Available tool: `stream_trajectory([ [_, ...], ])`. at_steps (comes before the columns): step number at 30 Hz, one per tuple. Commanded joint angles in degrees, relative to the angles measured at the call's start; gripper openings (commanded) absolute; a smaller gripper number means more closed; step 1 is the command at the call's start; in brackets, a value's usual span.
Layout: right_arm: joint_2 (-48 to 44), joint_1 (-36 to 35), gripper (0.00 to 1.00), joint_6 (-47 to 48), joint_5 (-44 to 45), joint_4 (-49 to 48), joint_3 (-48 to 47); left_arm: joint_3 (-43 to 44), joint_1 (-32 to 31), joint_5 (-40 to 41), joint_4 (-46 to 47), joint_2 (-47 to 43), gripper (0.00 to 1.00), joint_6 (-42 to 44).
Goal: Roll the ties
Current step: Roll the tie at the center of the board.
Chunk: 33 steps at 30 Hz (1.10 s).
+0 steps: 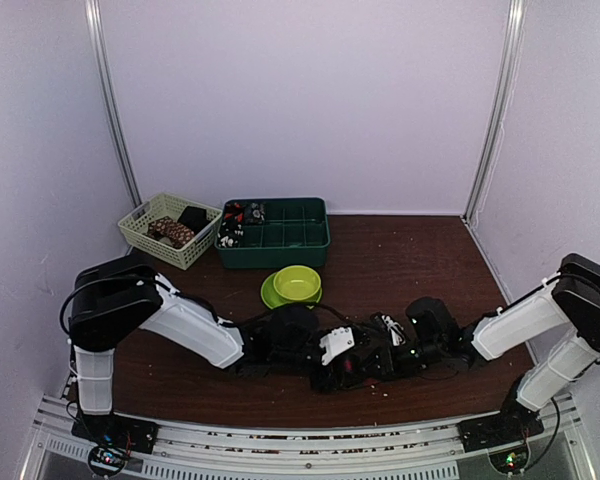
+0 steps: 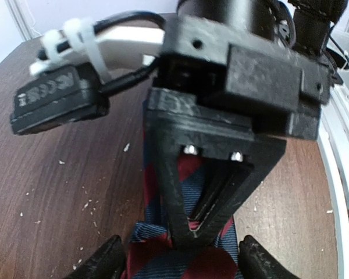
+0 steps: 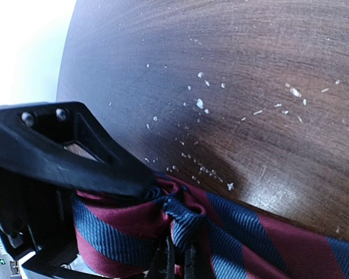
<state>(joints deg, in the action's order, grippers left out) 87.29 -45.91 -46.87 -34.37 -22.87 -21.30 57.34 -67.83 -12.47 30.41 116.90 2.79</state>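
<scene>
Dark tabletop [image 2: 58, 192]: striped tie [image 3: 250, 232] is pinched by the right pincer [image 3: 177, 261], straddled by the spread left pincer [image 2: 183, 267]. Rolling is judged begun; left closure is required next.

Our fixed camera looks down from high behind the near edge of the table [image 1: 410, 260], taking in its whole top as far as the back wall [image 1: 310, 100]. Our left wrist camera faces the right gripper [image 2: 189, 235] at close range; our right wrist camera skims the wood. Both wrist views share the striped tie [image 2: 183, 174] and that gripper's finger [image 3: 75, 157].
</scene>
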Motion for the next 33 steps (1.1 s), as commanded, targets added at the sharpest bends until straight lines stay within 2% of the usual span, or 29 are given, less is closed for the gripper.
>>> stream_trajectory([
  [1,1.58,-0.58,0.0,1.32,2.63,11.94,1.76,0.86,-0.02,-1.22,-2.34,2.22,0.64,0.59],
  [5,0.53,-0.55,0.0,1.17,2.34,11.98,2.0,-1.6,-0.02,-1.16,-1.19,2.37,0.47,-1.16],
  [17,-2.64,-0.59,0.0,0.51,1.74,12.71,1.52,-3.02,-0.02,-0.19,-2.2,2.81,0.55,-2.31],
  [19,-2.25,-0.59,0.0,0.35,1.42,12.24,1.54,-2.66,-0.02,-0.52,-2.49,3.08,0.5,-2.14],
  [21,-2.24,-0.59,0.0,0.31,0.59,11.52,1.83,-2.43,-0.02,-0.51,-2.67,3.28,0.39,-1.88],
  [22,-2.68,-0.41,0.05,0.62,0.24,11.73,1.79,-2.52,-0.02,-0.52,-2.6,3.39,0.33,-1.78],
  [24,-4.43,0.84,0.2,0.98,0.07,12.35,2.07,-3.37,-0.02,-0.93,-1.4,3.27,0.23,-1.58],
  [25,-5.58,1.84,0.25,0.82,-0.21,12.08,2.5,-4.09,-0.02,-1.05,-0.49,3.17,0.19,-1.64],
  [26,-6.88,3.2,0.26,0.69,-0.47,11.56,2.97,-4.69,-0.02,-1.29,0.28,3.13,0.17,-1.83],
  [30,-9.56,5.16,0.26,0.25,-0.53,10.52,3.14,-6.41,0.39,-2.65,3.36,3.07,0.13,-2.95],
  [33,-7.55,4.92,0.22,0.11,-1.04,9.57,2.29,-7.62,1.42,-4.48,6.56,3.15,0.13,-4.72],
])
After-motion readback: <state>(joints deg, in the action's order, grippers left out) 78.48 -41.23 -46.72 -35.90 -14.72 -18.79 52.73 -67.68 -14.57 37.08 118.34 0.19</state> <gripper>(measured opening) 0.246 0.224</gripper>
